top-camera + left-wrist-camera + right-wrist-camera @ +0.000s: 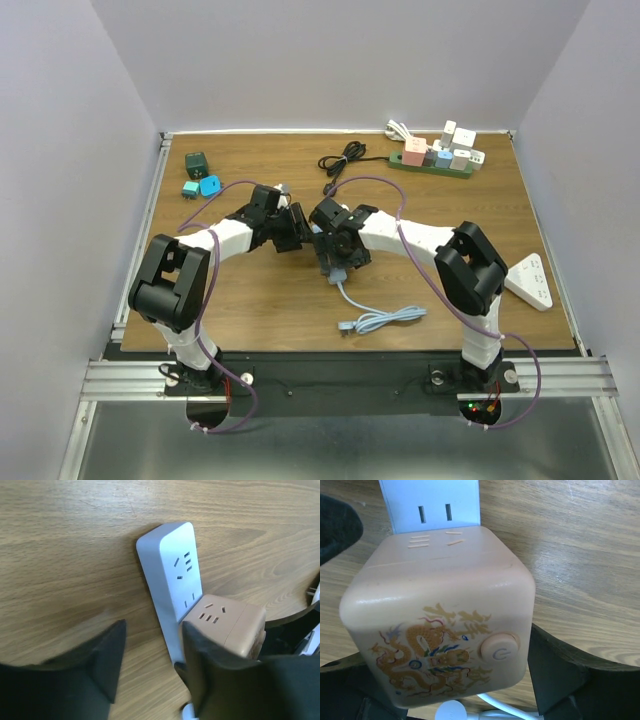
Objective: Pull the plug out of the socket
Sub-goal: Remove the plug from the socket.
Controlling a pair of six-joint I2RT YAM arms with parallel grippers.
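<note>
A white power strip (172, 575) lies on the wooden table. A pink cube plug (230, 625) with a dragon picture and a round button (440, 615) sits in its near end. My right gripper (440, 680) has its fingers (555, 672) on both sides of the cube and is shut on it. My left gripper (150, 665) is open beside the strip; one of its fingers (210, 670) is near the cube's side and the other is over bare wood. In the top view both grippers (298, 228) (332, 248) meet mid-table and hide the strip.
The strip's pale cable (380, 320) trails toward the front edge. A green power strip with several plugs (437, 157) and a black cable (342, 158) lie at the back. Another white strip (528, 281) lies at the right edge. Small green (197, 162) and blue (209, 186) adapters sit back left.
</note>
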